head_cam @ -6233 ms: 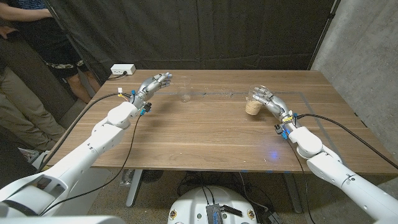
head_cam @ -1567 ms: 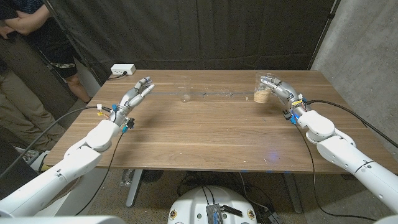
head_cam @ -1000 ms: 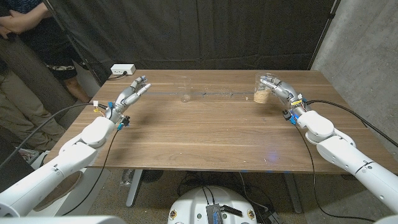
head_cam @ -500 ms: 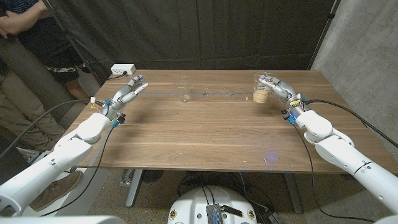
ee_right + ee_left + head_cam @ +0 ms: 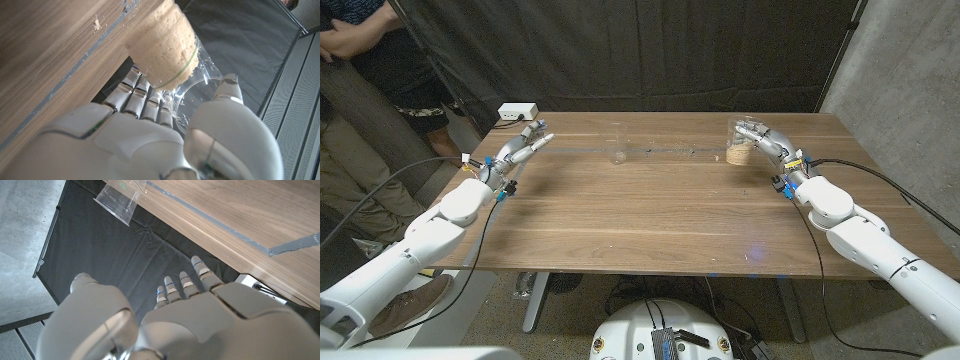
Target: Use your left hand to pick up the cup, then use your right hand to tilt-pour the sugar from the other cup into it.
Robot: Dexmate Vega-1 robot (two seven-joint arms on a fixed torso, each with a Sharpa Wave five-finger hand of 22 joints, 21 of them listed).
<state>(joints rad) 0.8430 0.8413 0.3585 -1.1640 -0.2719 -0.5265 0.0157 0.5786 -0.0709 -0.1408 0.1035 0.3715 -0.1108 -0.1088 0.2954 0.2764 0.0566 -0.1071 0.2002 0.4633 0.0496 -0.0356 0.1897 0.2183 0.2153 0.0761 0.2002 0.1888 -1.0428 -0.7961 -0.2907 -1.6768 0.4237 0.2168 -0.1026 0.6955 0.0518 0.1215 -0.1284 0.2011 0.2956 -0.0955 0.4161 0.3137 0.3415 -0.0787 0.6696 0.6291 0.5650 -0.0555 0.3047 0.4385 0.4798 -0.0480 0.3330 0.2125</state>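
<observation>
L robot hand (image 5: 523,145) spread, holding nothing, well apart from empty cup (image 5: 617,146) — to be brought alongside, fingers wrapped low on wall. R robot hand (image 5: 761,140) wrapped round sugar cup (image 5: 740,143) — to be kept upright above bench (image 5: 650,215) till then.

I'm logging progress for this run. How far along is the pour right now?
Done: the right robot hand grips the sugar cup, which is about upright with the sugar inside. In hand: nothing more; the left robot hand hovers open near the table's left edge, apart from the empty cup. Left: picking up the empty cup, then the pour.
</observation>
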